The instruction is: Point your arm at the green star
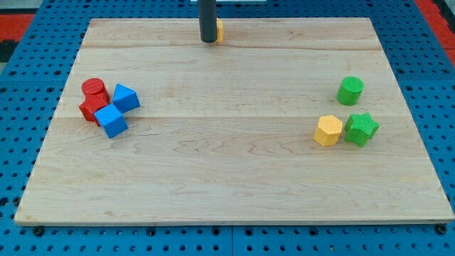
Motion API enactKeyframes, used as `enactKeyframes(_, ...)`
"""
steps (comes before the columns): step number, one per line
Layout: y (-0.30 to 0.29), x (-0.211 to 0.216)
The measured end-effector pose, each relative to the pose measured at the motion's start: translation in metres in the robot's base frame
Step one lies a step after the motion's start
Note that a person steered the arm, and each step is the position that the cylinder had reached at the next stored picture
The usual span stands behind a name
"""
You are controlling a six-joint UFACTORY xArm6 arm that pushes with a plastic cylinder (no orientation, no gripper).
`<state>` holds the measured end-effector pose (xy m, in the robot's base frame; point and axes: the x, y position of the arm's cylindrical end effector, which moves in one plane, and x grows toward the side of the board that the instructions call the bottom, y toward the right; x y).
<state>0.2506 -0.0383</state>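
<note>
A: Where did the rod stand? It had no gripper, so nothing could be said of jaws apart or together.

B: The tip (208,41) rested at the view's top, a little left of centre, on the worktop (234,171); a yellow block (220,30) sat just behind it, touching or nearly so, and mostly hidden, so its shape could not be told.

A: And the green star?

B: The green star (362,129) lay near the view's right edge, about midway down; it was well apart from the tip; a yellow hexagon (328,131) sat just to its left, touching or nearly touching it; a green cylinder (350,91) stood near, above the star.

A: Anything on the other side?

B: A cluster at the view's left; a red cylinder (94,89) was at its top, with a second red block (88,108) below it, partly covered, shape unclear; a blue triangle and a blue cube pressed against them, the blue triangle (126,97) to the right, the blue cube (111,120) lower down; all of them were far from the star.
</note>
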Motion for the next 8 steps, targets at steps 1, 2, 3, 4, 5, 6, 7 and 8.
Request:
enactKeyframes(1,0.001,0.079)
enactKeyframes(2,0.018,0.173)
enactKeyframes(3,0.057,0.263)
enactKeyframes(4,0.161,0.319)
enactKeyframes(5,0.274,0.326)
enactKeyframes(6,0.309,0.304)
enactKeyframes(7,0.309,0.27)
enactKeyframes(8,0.309,0.263)
